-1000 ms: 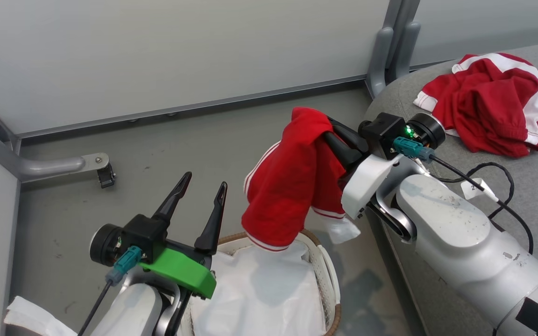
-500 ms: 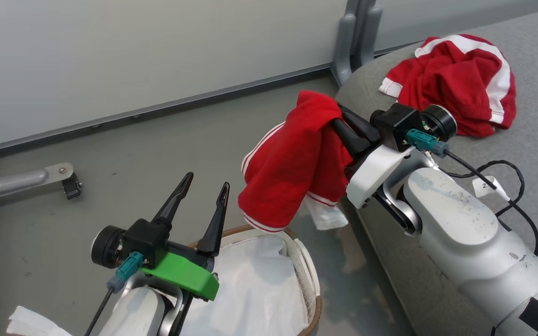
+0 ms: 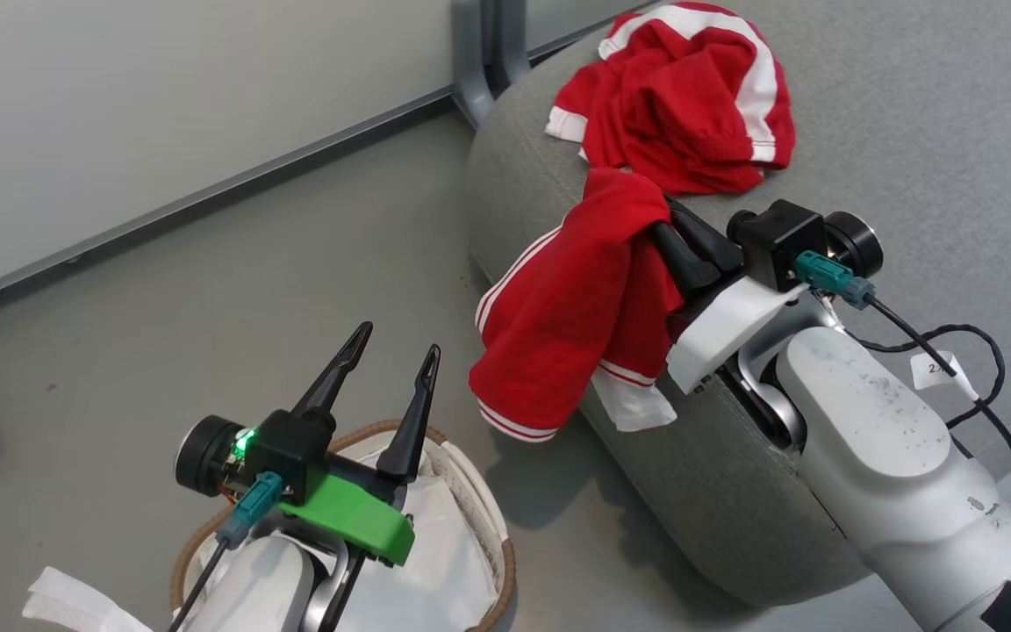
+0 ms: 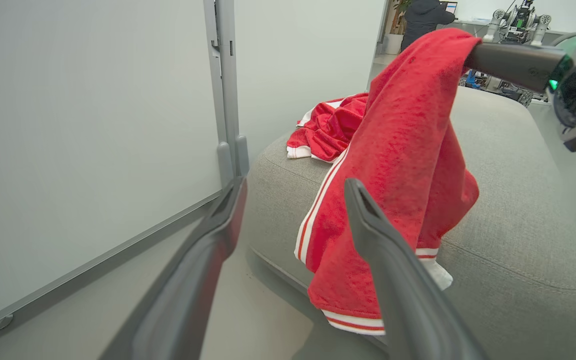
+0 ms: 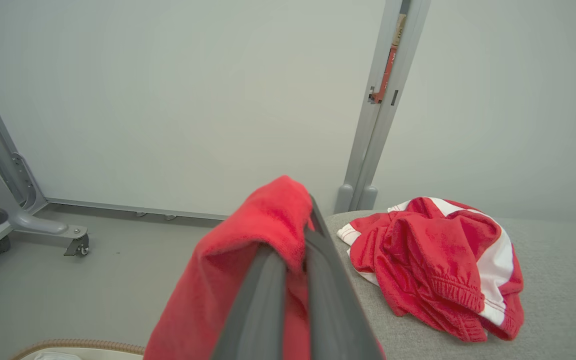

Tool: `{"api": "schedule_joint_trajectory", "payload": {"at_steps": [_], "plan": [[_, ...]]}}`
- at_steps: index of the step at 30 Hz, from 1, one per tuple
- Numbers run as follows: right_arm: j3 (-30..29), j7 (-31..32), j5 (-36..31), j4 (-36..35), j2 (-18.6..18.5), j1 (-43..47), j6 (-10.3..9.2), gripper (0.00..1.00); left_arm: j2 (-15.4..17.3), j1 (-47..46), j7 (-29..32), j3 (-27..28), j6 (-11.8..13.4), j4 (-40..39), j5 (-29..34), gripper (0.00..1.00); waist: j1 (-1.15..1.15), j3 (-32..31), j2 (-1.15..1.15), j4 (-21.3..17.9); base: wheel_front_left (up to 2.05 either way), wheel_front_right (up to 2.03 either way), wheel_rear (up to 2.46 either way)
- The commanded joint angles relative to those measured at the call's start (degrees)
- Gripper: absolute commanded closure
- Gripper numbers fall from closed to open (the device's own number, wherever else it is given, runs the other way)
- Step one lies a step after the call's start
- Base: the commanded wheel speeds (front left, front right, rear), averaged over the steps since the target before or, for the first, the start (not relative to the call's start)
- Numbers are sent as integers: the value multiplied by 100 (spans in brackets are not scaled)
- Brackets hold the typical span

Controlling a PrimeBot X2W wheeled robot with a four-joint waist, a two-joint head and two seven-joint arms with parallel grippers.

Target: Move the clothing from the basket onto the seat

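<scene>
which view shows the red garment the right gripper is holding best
The left wrist view: the held garment hangs almost whole from the right gripper, pinch to striped hem. The head view sees it from above, foreshortened; the right wrist view catches its bunched top at the fingers.

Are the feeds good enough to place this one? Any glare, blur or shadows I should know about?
Head view: even light, no glare; the hanging red garment casts a soft shadow on the floor beside the seat. Left wrist view: left gripper is blurred close up, garment sharp. Right wrist view: right gripper blurred too, the red garment on the seat crisp.
</scene>
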Motion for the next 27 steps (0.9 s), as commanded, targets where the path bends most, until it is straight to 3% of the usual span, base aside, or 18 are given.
{"api": "schedule_joint_trajectory", "payload": {"at_steps": [1,9,18,27], "plan": [[-47,-26,-35,-31,19,96,-8,100,41,-105,4,0,-37,18,66,0,0,263,0,-595,0,0,0],[-245,-26,-114,-33,-64,332,-8,100,-66,-136,3,-201,-40,92,78,0,0,211,0,-674,0,0,0],[-619,-26,-180,49,-298,502,-8,100,-181,-17,3,-500,-39,58,0,0,0,18,0,-69,0,0,0],[-1338,-26,-445,-57,-582,-419,-8,100,-204,33,3,-586,-40,-89,55,0,0,200,0,585,0,0,0]]}}
